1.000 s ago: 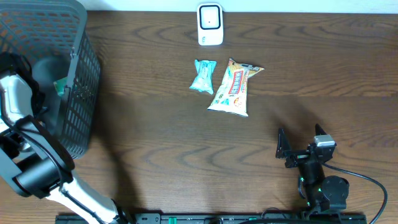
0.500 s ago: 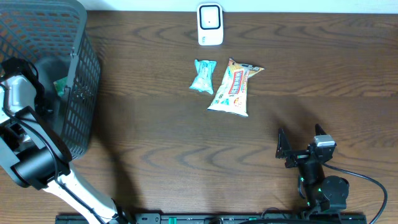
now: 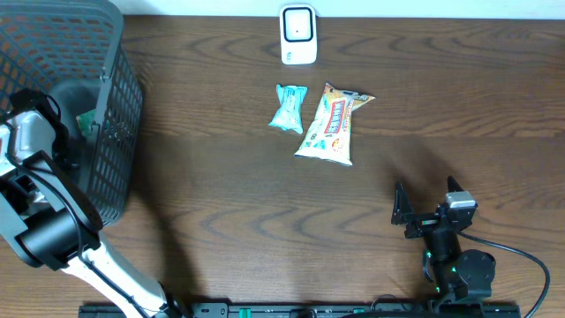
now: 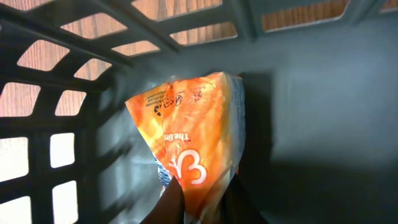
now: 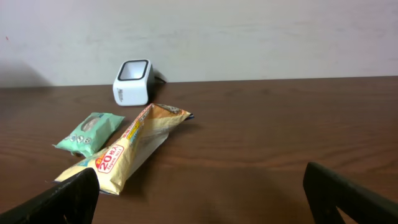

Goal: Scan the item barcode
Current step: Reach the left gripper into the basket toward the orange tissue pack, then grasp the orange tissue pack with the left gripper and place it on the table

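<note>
My left gripper (image 4: 204, 177) is down inside the grey mesh basket (image 3: 115, 97) and is shut on one end of an orange snack packet (image 4: 193, 124), which lies on the basket's floor. The overhead view shows the left gripper (image 3: 60, 128) at the basket's near side, but not the orange packet. The white barcode scanner (image 3: 298, 34) stands at the table's far edge. My right gripper (image 3: 426, 201) rests open near the front right, nothing between its fingers (image 5: 68, 199).
A teal packet (image 3: 290, 108) and a long yellow snack packet (image 3: 331, 124) lie on the table just in front of the scanner (image 5: 132, 81). A green item (image 3: 86, 122) shows inside the basket. The basket's walls enclose the left gripper.
The left gripper has closed on the orange packet inside the basket, and its arm has shifted slightly. The right arm has not moved.
</note>
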Robot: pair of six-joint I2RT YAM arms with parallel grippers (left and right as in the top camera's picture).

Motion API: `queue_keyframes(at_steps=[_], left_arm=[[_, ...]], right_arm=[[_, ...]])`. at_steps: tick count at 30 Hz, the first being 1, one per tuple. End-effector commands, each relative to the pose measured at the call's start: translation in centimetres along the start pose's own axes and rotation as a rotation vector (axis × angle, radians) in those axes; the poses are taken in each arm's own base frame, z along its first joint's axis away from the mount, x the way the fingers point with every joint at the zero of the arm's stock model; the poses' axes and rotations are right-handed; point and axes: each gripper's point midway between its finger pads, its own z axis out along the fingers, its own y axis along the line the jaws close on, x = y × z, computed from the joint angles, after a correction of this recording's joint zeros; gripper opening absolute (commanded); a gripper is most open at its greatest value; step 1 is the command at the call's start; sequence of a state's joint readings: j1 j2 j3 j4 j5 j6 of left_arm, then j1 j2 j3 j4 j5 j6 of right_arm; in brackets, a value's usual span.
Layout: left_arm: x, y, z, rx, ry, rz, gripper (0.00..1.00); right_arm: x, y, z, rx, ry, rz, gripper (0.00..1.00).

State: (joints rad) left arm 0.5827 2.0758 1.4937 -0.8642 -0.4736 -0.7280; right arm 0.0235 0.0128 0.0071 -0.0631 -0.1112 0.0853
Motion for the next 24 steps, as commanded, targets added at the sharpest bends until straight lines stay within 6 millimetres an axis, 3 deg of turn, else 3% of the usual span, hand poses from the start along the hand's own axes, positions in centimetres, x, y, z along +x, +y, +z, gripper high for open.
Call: queue_keyframes(at_steps=[1, 4, 8, 10, 13, 14, 17, 18, 21, 24], left_arm=[[0.5, -0.2, -2.3, 0.115, 0.053, -0.011, 0.07], [-0.1, -0.9, -6.3, 0.282, 0.065, -0.063, 0.07], [-0.8, -1.8, -14.5, 0.616, 0.077, -0.107, 0.08], [-2.1, -1.2, -20.8, 0.831, 0.001, -0.128, 0.08], [-3.0, 0.9, -28.4, 1.047, -0.13, -0.134, 0.07], [-2.6, 1.4, -30.0, 1.092, -0.148, -0.119, 0.07], [0.9, 2.7, -37.3, 1.332, -0.209, 0.071, 0.07], [3.8, 3.2, -40.9, 1.443, -0.271, 0.229, 0.07], [8.2, 3.2, -44.6, 1.538, -0.368, 0.463, 0.07], [15.0, 1.8, -47.3, 1.616, -0.408, 0.767, 0.07]], right_arm=[[0.1, -0.3, 0.0, 0.012, 0.001, -0.015, 0.99], [0.1, -0.3, 0.0, 0.012, 0.001, -0.015, 0.99], [0.1, -0.3, 0.0, 0.012, 0.001, -0.015, 0.99], [0.1, -0.3, 0.0, 0.012, 0.001, -0.015, 0.99], [0.1, -0.3, 0.0, 0.012, 0.001, -0.015, 0.99], [0.1, -0.3, 0.0, 0.012, 0.001, -0.015, 0.99], [0.1, -0.3, 0.0, 0.012, 0.001, -0.015, 0.99], [0.1, -0.3, 0.0, 0.012, 0.001, -0.015, 0.99], [0.1, -0.3, 0.0, 0.012, 0.001, -0.015, 0.99], [0.1, -0.3, 0.0, 0.012, 0.001, -0.015, 0.99]])
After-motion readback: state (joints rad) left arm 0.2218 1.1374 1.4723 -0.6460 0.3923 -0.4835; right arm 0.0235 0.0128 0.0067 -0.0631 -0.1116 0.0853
